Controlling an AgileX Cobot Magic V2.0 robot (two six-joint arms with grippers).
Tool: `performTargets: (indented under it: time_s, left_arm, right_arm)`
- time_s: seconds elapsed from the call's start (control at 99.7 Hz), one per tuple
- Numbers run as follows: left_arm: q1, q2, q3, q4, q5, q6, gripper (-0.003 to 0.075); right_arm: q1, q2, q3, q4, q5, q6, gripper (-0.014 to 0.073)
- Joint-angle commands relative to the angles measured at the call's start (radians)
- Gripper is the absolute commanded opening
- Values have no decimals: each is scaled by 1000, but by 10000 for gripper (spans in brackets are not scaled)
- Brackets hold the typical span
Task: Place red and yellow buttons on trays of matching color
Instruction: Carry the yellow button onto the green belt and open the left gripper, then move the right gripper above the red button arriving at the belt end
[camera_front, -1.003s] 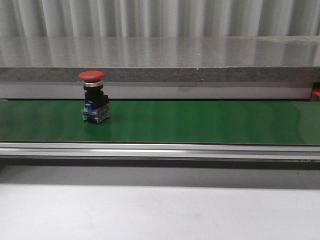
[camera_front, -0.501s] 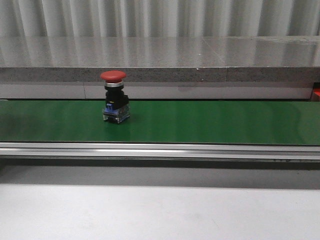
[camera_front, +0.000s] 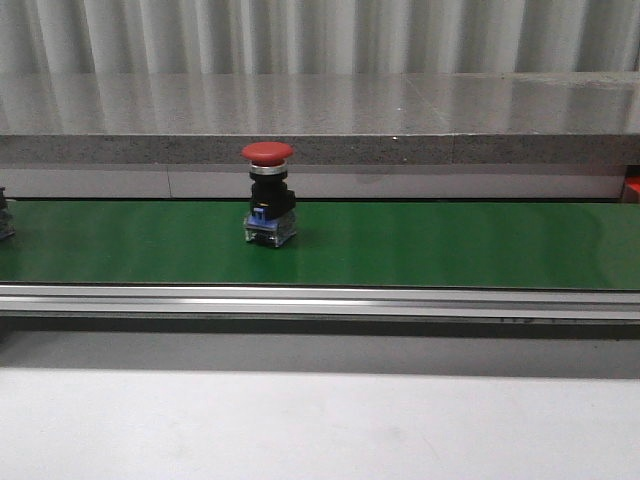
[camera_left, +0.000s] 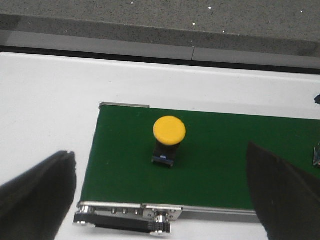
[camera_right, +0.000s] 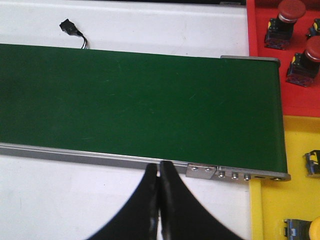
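A red button (camera_front: 268, 195) stands upright on the green conveyor belt (camera_front: 450, 245), left of its middle. A yellow button (camera_left: 169, 132) stands on the belt (camera_left: 215, 170) near its end in the left wrist view. My left gripper (camera_left: 160, 200) is open and empty, its fingers (camera_left: 37, 190) spread wide on the near side of the yellow button. My right gripper (camera_right: 159, 172) is shut and empty at the belt's near rail. A red tray (camera_right: 260, 30) and a yellow tray (camera_right: 300, 140) lie past the belt's end. Neither gripper shows in the front view.
The red tray holds two red buttons (camera_right: 285, 20). The yellow tray holds button parts (camera_right: 312, 162) at its edge. A small black connector with wires (camera_right: 70, 27) lies beyond the belt. A grey stone ledge (camera_front: 320, 120) runs behind the belt. A dark object (camera_front: 5, 215) shows at the belt's left edge.
The red button has travelled to the right along the belt. A dark object has come into sight at the belt's left edge in the front view.
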Motion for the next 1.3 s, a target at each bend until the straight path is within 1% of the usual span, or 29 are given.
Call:
performTargets:
  time_s: [0.0,0.211,0.261,0.311,0.401,0.431,0.451,0.501,0.521,0.572,0.632,0.912,0.983,1.013,1.023,1.033,1.053,1.073,1.103,1.123,1.143,1.153,1.163,1.173,1.193,1.203,1.243,1.263,1.294]
  left_arm:
    - [-8,-103,41,0,-68,1,639]
    - [-8,-317,204,0,-70,1,632]
    - [-8,-348,232,5,-70,1,609]
    - [-8,-372,259,9,-70,1,567]
    - [-8,-395,288,18,-70,1,440]
    - [-8,-395,294,18,-70,1,375]
    - [-8,-395,297,18,-68,1,347]
    - [-8,-395,304,18,-68,1,231]
    - [-8,-395,304,18,-68,1,202]
    - [-8,-395,306,18,-68,1,85]
    - [-8,-395,306,18,-70,1,-20]
    - [-8,-395,306,25,-72,1,-19]
    - [-8,-395,306,25,-68,1,-19]
    - [-8,-395,306,25,-68,1,-19]
    - [-8,-395,306,25,-68,1,-19]
    - [-8,-395,306,25,-68,1,-19]
    - [-8,-395,306,25,-68,1,-19]
    - [-8,-395,306,25,-68,1,-19]
    - [-8,-395,306,25,-68,1,-19]
    - [-8,-395,306,25,-68,1,-19]
    - [-8,-395,306,25,-68,1,-19]
    - [-8,-395,306,25,-68,1,-19]
    - [-8,-395,306,25,-68,1,-19]
    - [-8,-395,306,25,-68,1,-19]
    - [-8,-395,306,25,-68,1,-19]
    - [-8,-395,306,25,-68,1,-19]
    - [-8,-395,306,25,-68,1,-19]
    - [-8,-395,306,25,-68,1,-19]
    - [-8,-395,306,25,-68,1,-19]
  right_arm:
    - [-1,-6,-25,12,-48,-10,-66]
    - [-1,-6,-25,12,-48,-10,-66]
    - [-1,-6,-25,12,-48,-10,-66]
    - [-1,-6,-25,12,-48,-10,-66]
    - [-1,-6,-25,12,-49,-10,-66]
    - [-1,-6,-25,12,-49,-10,-66]
    - [-1,-6,-25,12,-50,-10,-66]
    - [-1,-6,-25,12,-53,-10,-66]
    - [-1,-6,-25,12,-54,-10,-66]
    - [-1,-6,-25,12,-55,-10,-66]
    - [-1,-3,-25,12,-55,-10,-66]
    - [-1,0,-25,27,-45,-10,-65]
    - [-1,5,-25,39,-44,-10,-43]
    - [-1,8,-25,44,-44,-10,-4]
    - [-1,8,-25,45,-44,-10,-4]
    - [-1,11,-25,48,-43,-10,29]
    - [-1,13,-25,53,-43,-10,56]
    - [-1,17,-25,57,-42,-10,103]
    - [-1,20,-25,62,-42,-11,197]
    - [-1,23,-25,64,-41,-11,239]
    - [-1,26,-25,66,-41,-11,309]
    - [-1,27,-25,66,-41,-11,357]
    - [-1,28,-25,66,-43,-11,381]
    - [-1,28,-25,66,-45,-11,430]
    - [-1,29,-25,66,-50,-11,479]
    - [-1,30,-25,66,-52,-11,525]
    - [-1,30,-25,66,-70,-11,648]
    - [-1,30,-25,66,-78,-13,676]
    - [-1,30,-25,67,-90,-18,654]
